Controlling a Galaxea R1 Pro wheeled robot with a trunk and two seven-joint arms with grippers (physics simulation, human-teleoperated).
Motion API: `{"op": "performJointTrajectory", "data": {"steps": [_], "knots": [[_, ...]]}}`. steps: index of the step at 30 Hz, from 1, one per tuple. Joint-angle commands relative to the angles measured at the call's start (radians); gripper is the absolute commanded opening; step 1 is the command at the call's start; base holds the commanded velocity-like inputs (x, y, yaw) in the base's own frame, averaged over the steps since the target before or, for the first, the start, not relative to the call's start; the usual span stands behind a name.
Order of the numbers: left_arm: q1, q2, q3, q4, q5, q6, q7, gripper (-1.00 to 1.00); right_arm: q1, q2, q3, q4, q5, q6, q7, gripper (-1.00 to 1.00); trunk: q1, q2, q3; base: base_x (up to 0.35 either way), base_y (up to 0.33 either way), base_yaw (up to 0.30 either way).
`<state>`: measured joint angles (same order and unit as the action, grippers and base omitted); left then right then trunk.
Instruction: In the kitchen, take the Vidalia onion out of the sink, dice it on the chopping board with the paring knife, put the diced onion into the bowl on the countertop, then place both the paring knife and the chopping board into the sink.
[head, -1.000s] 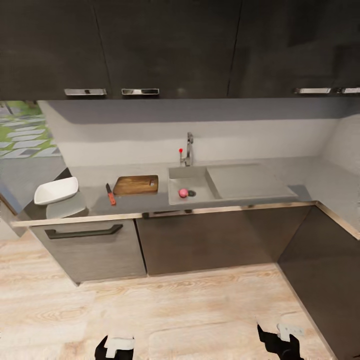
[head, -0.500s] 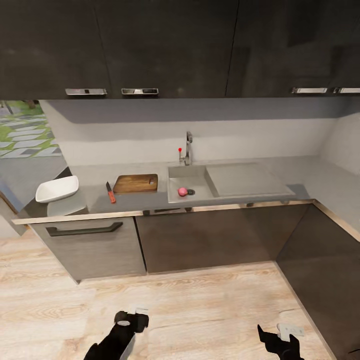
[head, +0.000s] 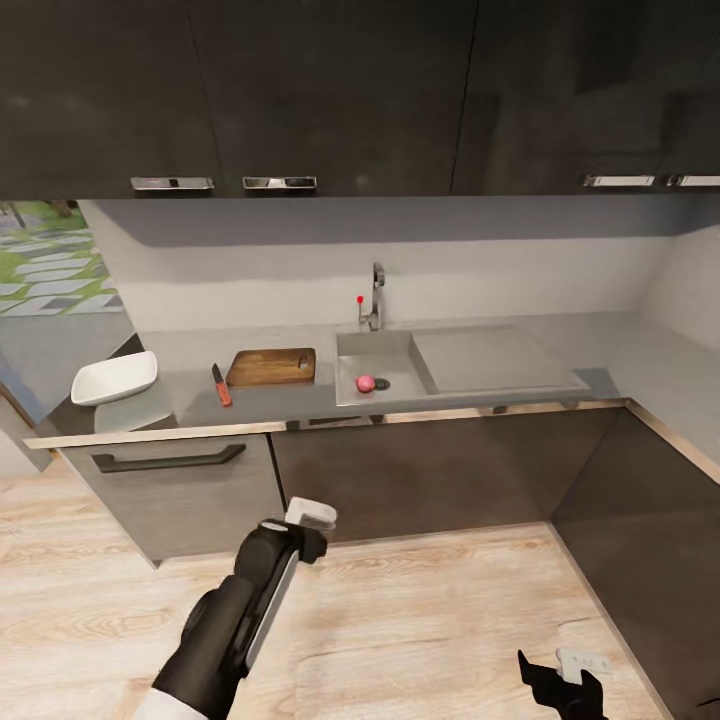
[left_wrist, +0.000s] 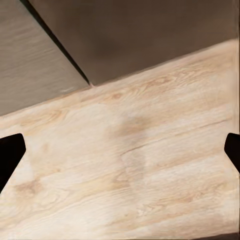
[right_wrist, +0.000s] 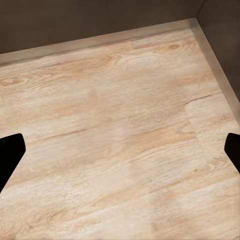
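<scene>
On countertop: one chopping board, one paring knife, one bowl. One Vidalia onion in sink. Left gripper, right gripper: fingers apart, empty, over floor.

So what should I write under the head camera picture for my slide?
Left pincer raised toward the countertop; Vidalia onion waits in the sink.
</scene>
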<state>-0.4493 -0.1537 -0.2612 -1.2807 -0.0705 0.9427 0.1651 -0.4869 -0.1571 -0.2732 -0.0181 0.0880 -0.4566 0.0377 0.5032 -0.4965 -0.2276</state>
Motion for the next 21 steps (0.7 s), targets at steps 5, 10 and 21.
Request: {"op": "performJointTrajectory", "data": {"steps": [5, 10, 21], "knots": [[-0.006, -0.004, -0.017, -0.146, -0.005, 0.055, -0.002, 1.00, 0.000, 0.000, -0.009, 0.001, 0.010, -0.004, 0.002, 1.00, 0.000, -0.002, -0.002, 0.000, 0.000, 0.000], [-0.068, -0.009, -0.022, -0.199, 0.003, 0.067, -0.003, 1.00, -0.001, 0.000, -0.009, 0.001, 0.009, -0.004, 0.002, 1.00, 0.000, -0.002, -0.002, 0.000, 0.000, 0.000], [-0.425, -0.009, -0.023, -0.110, 0.153, 0.072, 0.002, 1.00, -0.001, 0.002, -0.009, 0.001, 0.009, -0.004, 0.002, 1.00, 0.000, -0.002, -0.002, 0.000, 0.000, 0.000]]}}
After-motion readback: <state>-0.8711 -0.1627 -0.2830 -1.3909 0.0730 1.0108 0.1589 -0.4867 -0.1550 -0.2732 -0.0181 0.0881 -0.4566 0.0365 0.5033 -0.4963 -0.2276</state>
